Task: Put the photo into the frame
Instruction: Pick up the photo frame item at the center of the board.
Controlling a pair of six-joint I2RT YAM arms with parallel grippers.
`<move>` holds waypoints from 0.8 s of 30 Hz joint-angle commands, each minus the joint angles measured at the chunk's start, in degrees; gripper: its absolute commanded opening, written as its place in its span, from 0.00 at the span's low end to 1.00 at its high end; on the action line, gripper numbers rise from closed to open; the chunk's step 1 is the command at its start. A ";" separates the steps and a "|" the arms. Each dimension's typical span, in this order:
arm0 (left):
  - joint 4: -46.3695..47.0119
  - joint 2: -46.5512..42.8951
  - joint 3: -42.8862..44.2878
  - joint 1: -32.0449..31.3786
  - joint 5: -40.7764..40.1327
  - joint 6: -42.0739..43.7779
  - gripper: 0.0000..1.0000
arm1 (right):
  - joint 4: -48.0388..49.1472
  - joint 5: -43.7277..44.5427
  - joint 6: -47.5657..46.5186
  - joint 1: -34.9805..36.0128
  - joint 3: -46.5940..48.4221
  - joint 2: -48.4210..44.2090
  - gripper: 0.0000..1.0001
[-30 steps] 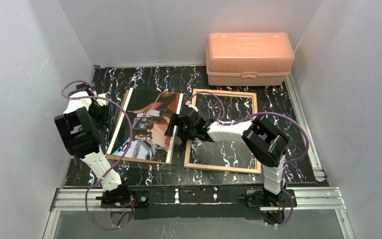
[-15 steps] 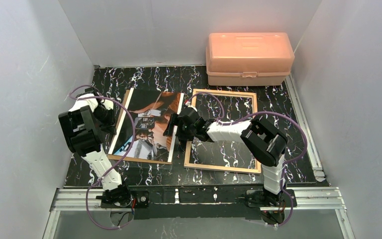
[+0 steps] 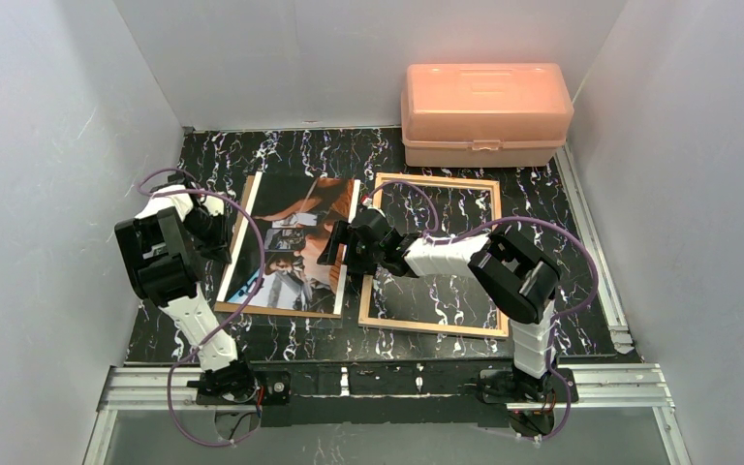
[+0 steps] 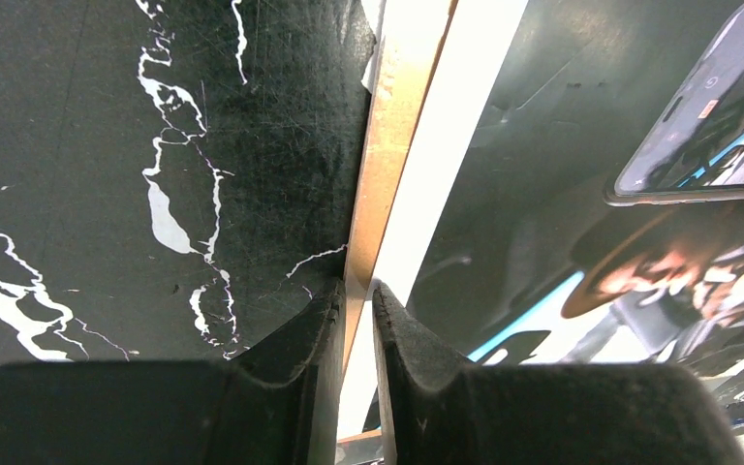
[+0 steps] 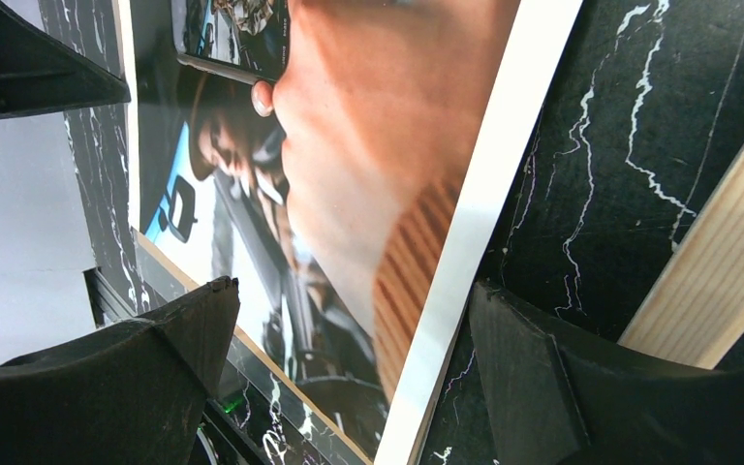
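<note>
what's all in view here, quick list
photo: one, dark with orange and pale blue patches, left of centre, lying on the board
board: one, brown, under the photo, edges showing
frame: one, light wood, flat, right of the photo
box: one, peach plastic, back right
table: one, black with white veins
rail: one, silver, near edge
left gripper: black, nearly shut on the board's left edge
right gripper: black, open over the photo's right edge
</note>
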 commanded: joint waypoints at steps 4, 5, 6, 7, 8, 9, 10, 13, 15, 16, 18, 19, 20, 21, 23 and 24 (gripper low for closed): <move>-1.07 -0.02 -2.78 -0.85 1.42 0.33 0.15 | -1.19 -2.22 0.19 0.46 -1.65 -1.86 0.97; -0.96 0.12 -2.88 -0.90 1.16 0.16 0.15 | -1.76 -2.35 0.08 0.41 -1.58 -2.25 0.97; -0.69 0.05 -2.98 -0.95 0.18 -0.11 0.15 | -2.69 -2.36 -0.09 0.40 -1.36 -2.60 0.97; -0.24 0.01 -3.17 -1.01 -1.17 -0.46 0.15 | -3.90 -2.43 -0.19 0.42 -1.07 -2.97 0.97; -0.04 -0.13 -3.18 -1.17 -2.96 -0.72 0.15 | -5.64 -2.45 -0.27 0.59 -0.68 -3.34 0.97; -0.14 -0.36 -3.08 -1.20 -3.68 -0.65 0.15 | -7.94 -2.38 -0.36 0.72 -0.15 -3.68 0.98; -0.39 -0.56 -3.00 -1.18 -4.08 -0.59 0.15 | -10.09 -2.18 -0.32 0.87 0.33 -4.17 0.98; -0.82 -1.15 -3.23 -1.20 -4.11 -0.50 0.15 | -17.26 -0.99 -0.21 2.08 0.85 -6.47 0.99; -0.73 -1.28 -3.46 -1.20 -4.04 -0.42 0.15 | -19.45 -0.65 0.17 3.43 0.84 -7.88 0.99; -0.73 -1.22 -3.57 -1.20 -3.95 -0.42 0.14 | -19.99 -1.23 0.77 3.99 0.68 -8.20 0.99; -0.75 -1.31 -3.59 -1.20 -3.54 -0.41 0.14 | -20.12 -3.06 1.87 5.64 0.64 -8.03 0.99; -0.86 -1.44 -3.47 -1.23 -3.26 -0.41 0.14 | -20.46 -3.63 2.18 6.60 0.94 -7.68 0.99; -1.17 -1.49 -3.34 -1.21 -2.93 -0.41 0.14 | -21.22 -4.05 2.40 7.44 1.50 -7.03 0.99; -1.36 -1.77 -3.12 -1.21 -2.51 -0.34 0.14 | -21.87 -4.61 2.71 8.18 2.00 -6.21 0.99; -1.95 -2.20 -3.05 -1.20 -1.84 -0.05 0.15 | -23.06 -6.04 3.45 9.00 2.53 -4.97 0.99; -2.23 -2.46 -3.23 -1.18 -1.57 0.20 0.15 | -23.18 -6.44 3.88 9.41 2.33 -4.75 0.99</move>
